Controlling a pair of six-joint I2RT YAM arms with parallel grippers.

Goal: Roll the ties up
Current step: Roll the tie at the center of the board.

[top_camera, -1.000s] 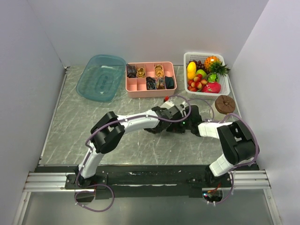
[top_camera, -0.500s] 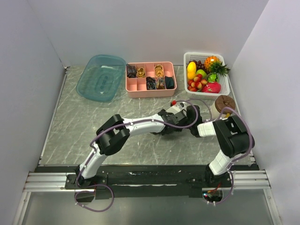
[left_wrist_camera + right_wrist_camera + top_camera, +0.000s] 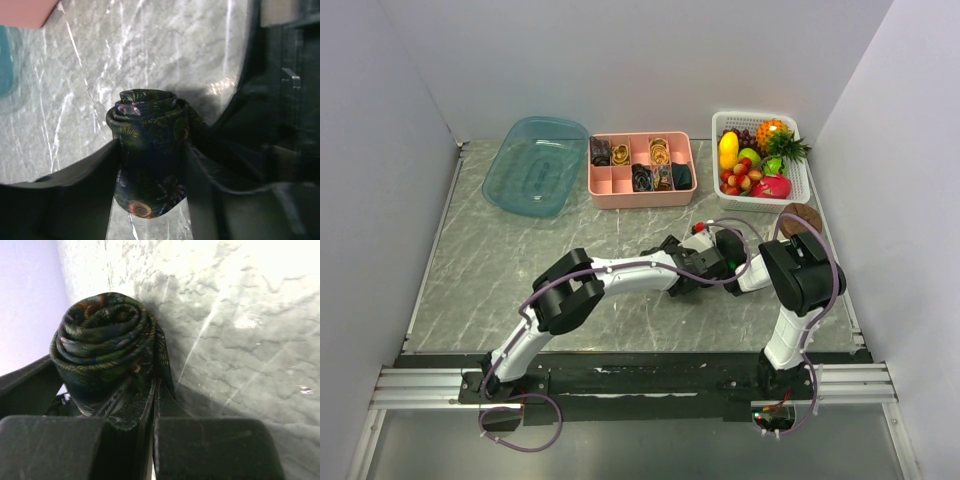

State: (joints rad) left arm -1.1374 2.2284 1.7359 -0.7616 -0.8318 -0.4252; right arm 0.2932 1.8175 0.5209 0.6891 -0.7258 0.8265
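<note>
A dark tie [image 3: 150, 120] with a fern and shell pattern is rolled into a coil standing on the marble table. My left gripper [image 3: 150, 152] is opening around the coil, one finger on each side. In the right wrist view the coil [image 3: 100, 335] sits just beyond my right gripper [image 3: 155, 390], which is shut on the tie's loose tail. In the top view the left gripper [image 3: 690, 268] and right gripper [image 3: 722, 260] meet at centre right, and they hide the tie.
A pink divided tray [image 3: 640, 201] holding several rolled ties stands at the back centre. A teal bin [image 3: 535, 165] is back left. A white basket [image 3: 804, 182] of toy fruit is back right. A brown round object [image 3: 802, 213] lies behind the right arm.
The left gripper began to open, the right stayed shut on the tie, and both shifted slightly right and nearer. The left arm stretched further right. The right arm folded in, its elbow swinging back over the brown object.
</note>
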